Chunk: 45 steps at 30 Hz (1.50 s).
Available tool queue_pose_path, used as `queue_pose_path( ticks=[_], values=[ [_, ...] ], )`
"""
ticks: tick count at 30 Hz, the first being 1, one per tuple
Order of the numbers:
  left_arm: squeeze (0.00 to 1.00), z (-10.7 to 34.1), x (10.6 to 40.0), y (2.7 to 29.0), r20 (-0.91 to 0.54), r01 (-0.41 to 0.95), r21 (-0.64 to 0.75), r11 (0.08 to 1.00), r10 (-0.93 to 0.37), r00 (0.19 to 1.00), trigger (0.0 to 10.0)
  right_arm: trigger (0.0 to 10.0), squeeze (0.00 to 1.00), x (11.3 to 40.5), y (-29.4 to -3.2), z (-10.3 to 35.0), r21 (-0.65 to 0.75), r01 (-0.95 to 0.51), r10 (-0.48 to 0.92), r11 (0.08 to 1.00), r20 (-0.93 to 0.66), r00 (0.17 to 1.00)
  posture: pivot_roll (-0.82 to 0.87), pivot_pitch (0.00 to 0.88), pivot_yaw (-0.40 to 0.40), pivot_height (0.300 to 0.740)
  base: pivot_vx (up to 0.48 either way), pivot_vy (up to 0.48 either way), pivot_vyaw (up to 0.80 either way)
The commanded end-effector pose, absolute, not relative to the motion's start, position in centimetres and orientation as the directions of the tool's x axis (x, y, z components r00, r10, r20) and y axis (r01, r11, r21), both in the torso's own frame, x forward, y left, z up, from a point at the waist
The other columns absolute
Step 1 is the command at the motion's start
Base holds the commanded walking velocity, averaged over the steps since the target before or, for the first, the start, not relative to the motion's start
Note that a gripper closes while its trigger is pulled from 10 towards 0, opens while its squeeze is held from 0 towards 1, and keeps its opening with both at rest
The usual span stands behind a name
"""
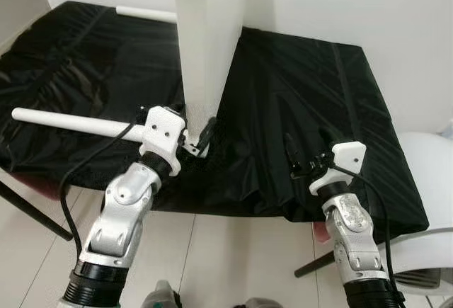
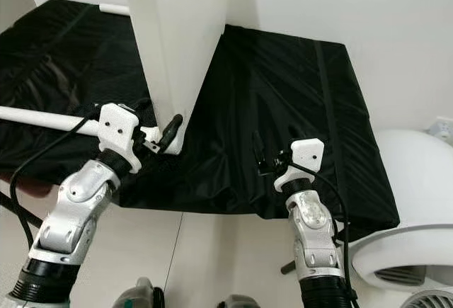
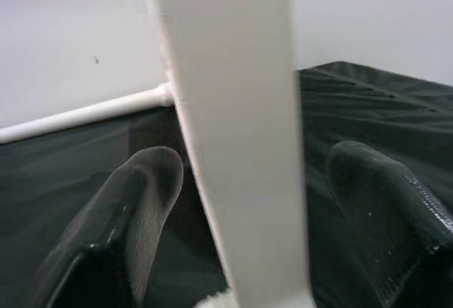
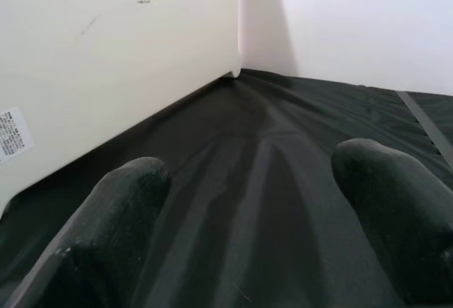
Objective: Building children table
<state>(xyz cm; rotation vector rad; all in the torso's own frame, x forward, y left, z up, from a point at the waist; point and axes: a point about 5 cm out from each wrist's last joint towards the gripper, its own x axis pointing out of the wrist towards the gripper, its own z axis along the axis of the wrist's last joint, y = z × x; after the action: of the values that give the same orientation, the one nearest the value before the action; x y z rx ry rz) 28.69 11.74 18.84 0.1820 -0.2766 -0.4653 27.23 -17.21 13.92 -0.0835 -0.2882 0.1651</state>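
A white tabletop panel (image 1: 209, 39) stands on edge on the black cloth-covered surface (image 1: 297, 88). My left gripper (image 1: 200, 134) is at the panel's near bottom corner. In the left wrist view its open fingers (image 3: 141, 195) straddle the panel's thin edge (image 3: 241, 145) with small gaps on both sides. A white table leg (image 1: 71, 123) lies on the cloth to the left, passing behind my left wrist. A second white rod (image 1: 145, 14) lies at the back. My right gripper (image 1: 308, 149) hovers open over bare cloth near the front edge, the panel's broad face (image 4: 106, 60) to its left.
A white rounded appliance with vents (image 2: 410, 202) stands on the floor at the right, close to my right arm. A white wall backs the surface. Dark frame legs (image 1: 28, 212) slant under the front left edge. Light floor lies below me.
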Motion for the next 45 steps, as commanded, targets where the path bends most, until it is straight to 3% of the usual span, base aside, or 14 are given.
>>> queue_pose_path(
  ticks=[1, 10, 21, 24, 26, 33, 45],
  values=[
    [0.0, 18.8, 29.7, 12.3, 0.203, 0.363, 0.233, 0.902, -0.41, 0.889, 10.0, 10.0, 0.0, 27.0, -17.2, 13.9, -0.093, -0.14, 0.161, 0.986, 0.271, 0.949, -0.02, 0.066, -0.034, 0.74, 0.0, 0.0, 0.0],
    [0.0, 19.4, 30.5, 12.7, 0.214, 0.299, 0.208, 0.931, -0.342, 0.915, 10.0, 10.0, 0.0, 27.0, -17.1, 13.8, -0.089, -0.14, 0.159, 0.986, 0.271, 0.949, -0.03, 0.054, -0.031, 0.74, 0.0, 0.0, 0.0],
    [0.0, 20.4, 31.8, 10.4, 0.231, 0.243, 0.154, 0.958, -0.274, 0.934, 10.0, 10.0, 0.0, 27.2, -16.3, 13.9, -0.07, -0.147, 0.161, 0.987, 0.277, 0.947, -0.03, 0.044, -0.029, 0.74, 0.0, 0.0, 0.0],
    [0.0, 20.5, 31.6, 9.7, 0.225, 0.272, 0.146, 0.951, -0.299, 0.927, 10.0, 10.0, 0.0, 27.1, -15.1, 14.0, -0.07, -0.223, 0.234, 0.972, 0.28, 0.931, -0.03, 0.036, -0.024, 0.74, 0.0, 0.0, 0.0],
    [0.0, 20.1, 30.7, 9.7, 0.209, 0.335, 0.155, 0.929, -0.362, 0.908, 10.0, 10.0, 0.0, 26.5, -13.5, 13.9, -0.088, -0.363, 0.374, 0.927, 0.257, 0.891, -0.03, 0.036, -0.021, 0.74, 0.0, 0.0, 0.0],
    [0.0, 19.2, 30.1, 10.4, 0.168, 0.341, 0.188, 0.921, -0.372, 0.913, 10.0, 10.0, 0.0, 26.1, -12.4, 13.3, -0.121, -0.469, 0.484, 0.875, 0.22, 0.847, -0.01, 0.036, -0.028, 0.74, 0.0, 0.0, 0.0],
    [0.0, 20.1, 32.2, 9.4, 0.119, 0.135, 0.183, 0.974, -0.158, 0.98, 10.0, 10.0, 0.0, 26.2, -12.2, 13.4, -0.08, -0.452, 0.457, 0.889, 0.233, 0.858, -0.01, 0.038, -0.021, 0.74, 0.0, 0.0, 0.0]
  ],
)
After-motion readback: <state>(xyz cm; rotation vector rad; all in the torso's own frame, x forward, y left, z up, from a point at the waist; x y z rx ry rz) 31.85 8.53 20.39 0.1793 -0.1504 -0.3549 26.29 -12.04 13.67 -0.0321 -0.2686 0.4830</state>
